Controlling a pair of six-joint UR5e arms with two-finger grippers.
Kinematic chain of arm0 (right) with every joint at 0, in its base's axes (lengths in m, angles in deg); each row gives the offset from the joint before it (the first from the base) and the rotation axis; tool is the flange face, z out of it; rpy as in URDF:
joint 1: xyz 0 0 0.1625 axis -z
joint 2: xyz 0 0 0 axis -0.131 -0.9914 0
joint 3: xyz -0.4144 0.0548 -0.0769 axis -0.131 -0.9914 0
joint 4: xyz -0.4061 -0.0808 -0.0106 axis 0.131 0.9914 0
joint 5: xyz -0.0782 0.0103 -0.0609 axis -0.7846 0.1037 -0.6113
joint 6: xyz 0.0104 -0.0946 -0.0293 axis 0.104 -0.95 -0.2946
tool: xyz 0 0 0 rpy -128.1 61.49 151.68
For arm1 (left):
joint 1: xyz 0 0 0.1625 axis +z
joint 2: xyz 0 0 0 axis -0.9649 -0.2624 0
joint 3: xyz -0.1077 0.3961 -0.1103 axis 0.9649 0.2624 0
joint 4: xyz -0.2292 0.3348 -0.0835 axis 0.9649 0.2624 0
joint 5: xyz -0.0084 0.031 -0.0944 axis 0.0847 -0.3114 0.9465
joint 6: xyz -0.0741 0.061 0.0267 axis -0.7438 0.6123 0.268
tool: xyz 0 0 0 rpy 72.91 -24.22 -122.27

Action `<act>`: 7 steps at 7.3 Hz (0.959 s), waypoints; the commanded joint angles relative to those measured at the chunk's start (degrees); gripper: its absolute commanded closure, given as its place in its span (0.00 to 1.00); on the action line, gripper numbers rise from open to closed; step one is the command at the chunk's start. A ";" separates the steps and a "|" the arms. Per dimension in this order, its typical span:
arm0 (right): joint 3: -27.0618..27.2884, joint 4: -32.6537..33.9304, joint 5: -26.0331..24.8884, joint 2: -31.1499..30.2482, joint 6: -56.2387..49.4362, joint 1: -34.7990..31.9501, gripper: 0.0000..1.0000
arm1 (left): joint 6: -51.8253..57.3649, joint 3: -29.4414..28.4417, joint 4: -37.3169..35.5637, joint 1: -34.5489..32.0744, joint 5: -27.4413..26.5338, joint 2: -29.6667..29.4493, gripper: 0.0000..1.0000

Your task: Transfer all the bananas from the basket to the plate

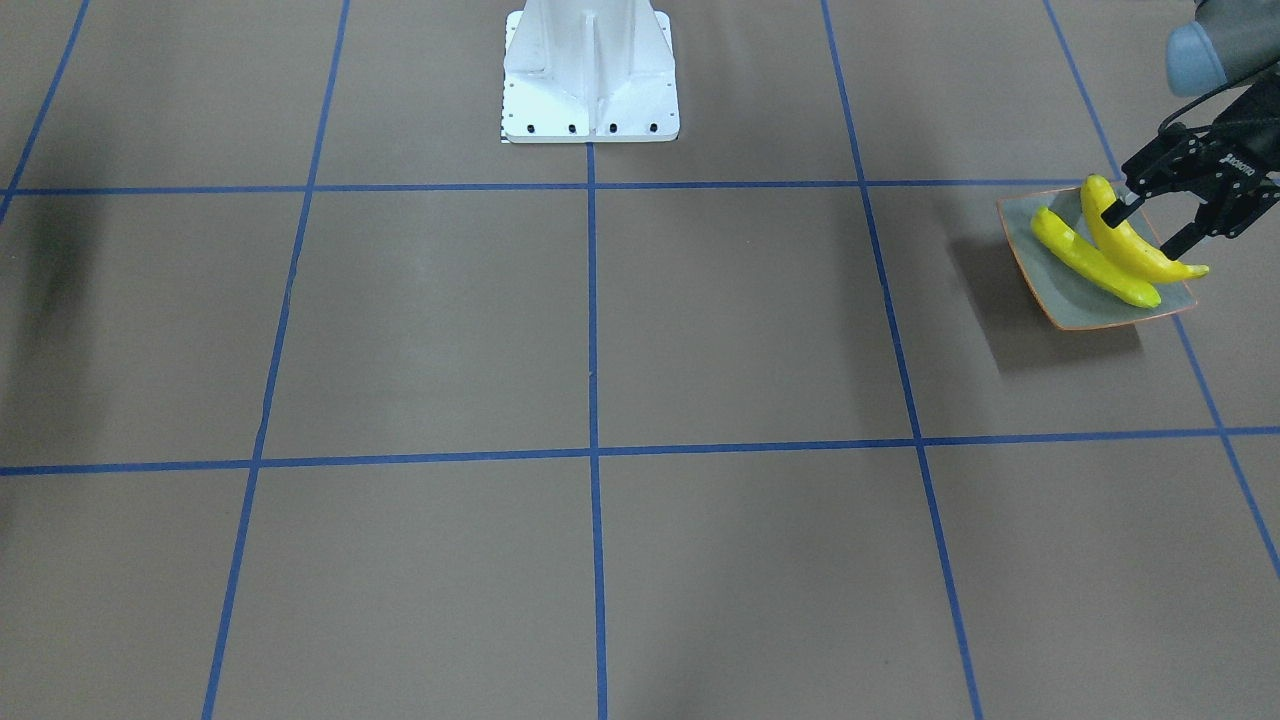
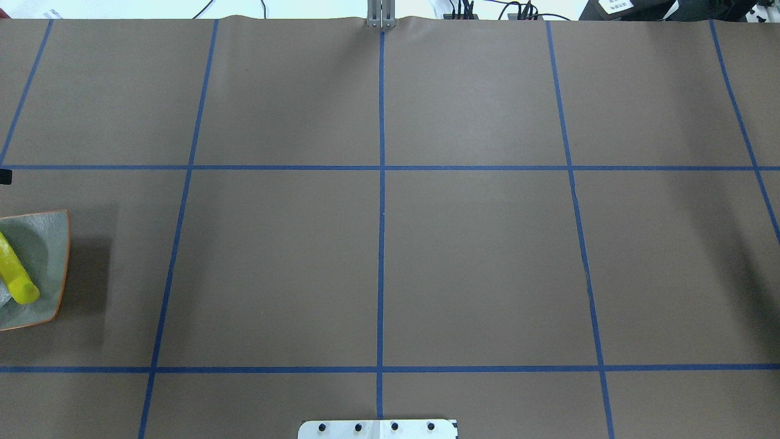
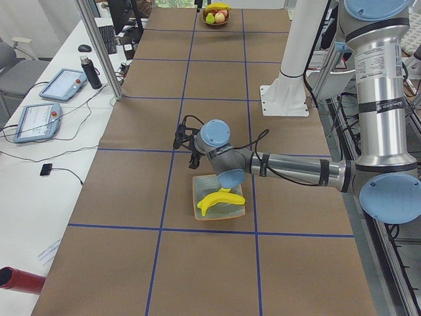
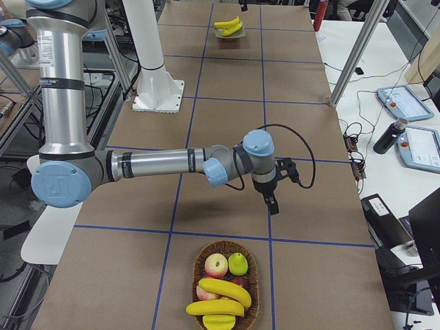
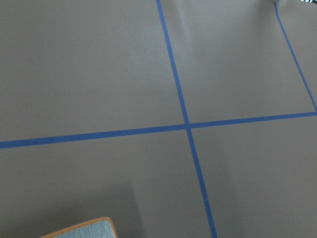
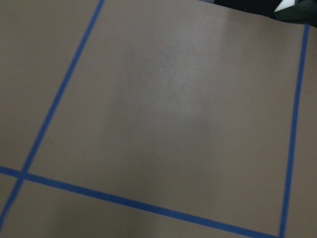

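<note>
brown table (image 5: 99,74), blue tape lines (image 5: 187,125); plate (image 5: 89,230) corner at bottom

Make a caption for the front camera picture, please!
Open jaws of the left arm hang over two yellow bananas on the plate.

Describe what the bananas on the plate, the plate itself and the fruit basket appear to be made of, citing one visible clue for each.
Bananas: probably plastic; uniform bright yellow, glossy, no blemishes.
Plate: likely glazed ceramic, possibly melamine; smooth grey-green face with a thin orange-brown rim.
Basket: apparently woven wicker or rattan, matte brown; a weave texture seems to show along its rim.
</note>
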 commanded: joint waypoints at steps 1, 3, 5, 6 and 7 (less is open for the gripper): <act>-8.90 -0.10 0.36 -1.19 -12.80 -8.12 0.00 | 0.06 0.07 0.03 0.11 -0.10 -0.65 0.00; -11.38 -0.28 -1.82 -4.08 -14.33 -10.16 0.00 | 0.15 -0.02 0.03 0.11 -0.28 -1.09 0.00; -12.87 -1.41 -3.25 -5.24 -10.75 -10.16 0.02 | 0.15 -0.02 0.03 0.11 -0.28 -1.71 0.00; -16.36 -7.86 -3.42 -5.85 -6.90 -10.16 0.02 | 0.15 -0.02 0.03 0.11 -0.28 -1.80 0.00; -20.22 -14.36 -3.95 -5.85 -3.29 -10.08 0.02 | 0.24 -0.10 0.03 0.11 -0.28 -2.15 0.00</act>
